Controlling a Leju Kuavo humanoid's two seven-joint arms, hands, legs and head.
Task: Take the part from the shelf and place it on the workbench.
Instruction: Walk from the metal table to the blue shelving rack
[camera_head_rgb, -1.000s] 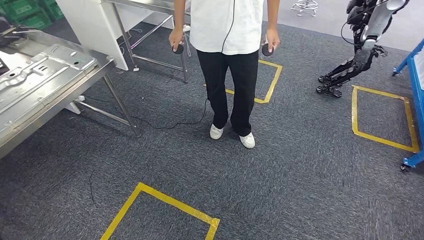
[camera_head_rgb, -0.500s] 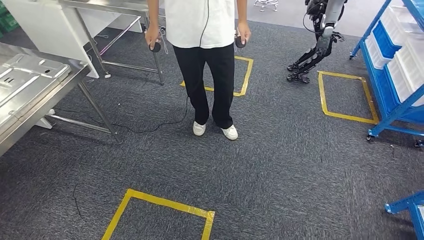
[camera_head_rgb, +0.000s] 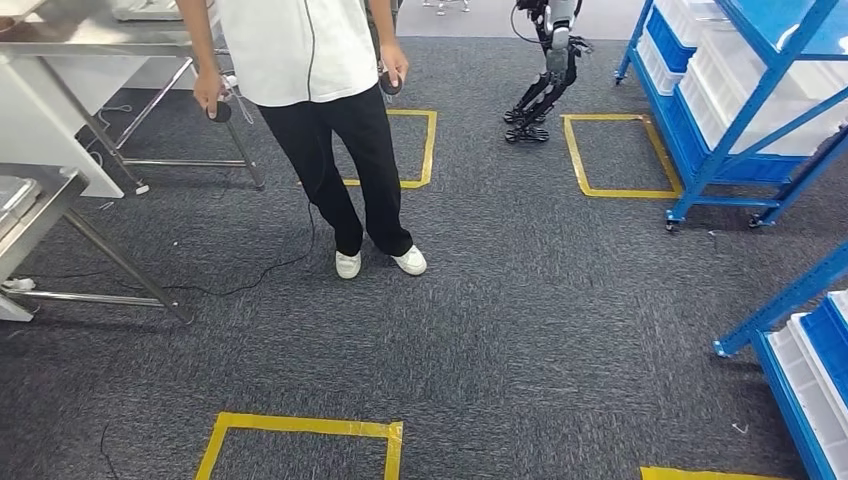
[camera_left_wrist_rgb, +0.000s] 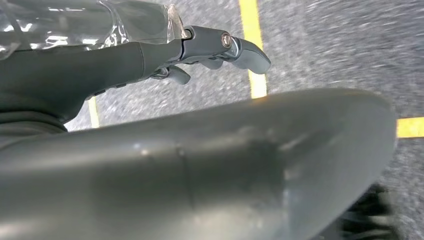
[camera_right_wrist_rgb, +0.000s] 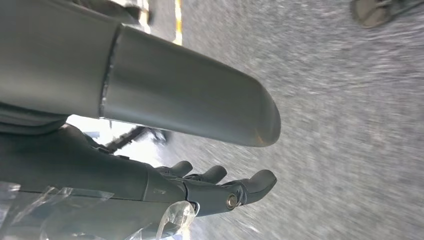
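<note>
You see the blue shelf (camera_head_rgb: 735, 95) at the frame's upper right and a person (camera_head_rgb: 320, 110) upper centre. Both the left hand (camera_left_wrist_rgb: 150, 60) and right hand (camera_right_wrist_rgb: 165, 187) hang released, fingers extended over carpet, holding nothing.

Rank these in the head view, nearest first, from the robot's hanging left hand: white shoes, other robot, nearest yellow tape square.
1. Nearest yellow tape square, bottom, just ahead.
2. White shoes, centre floor.
3. Other robot, far top, right of centre.

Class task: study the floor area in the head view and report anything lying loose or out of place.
A thin black cable trails loose across the carpet from the person toward the metal table's legs. It crosses open walking space, so it looks like a possible trip hazard.
</note>
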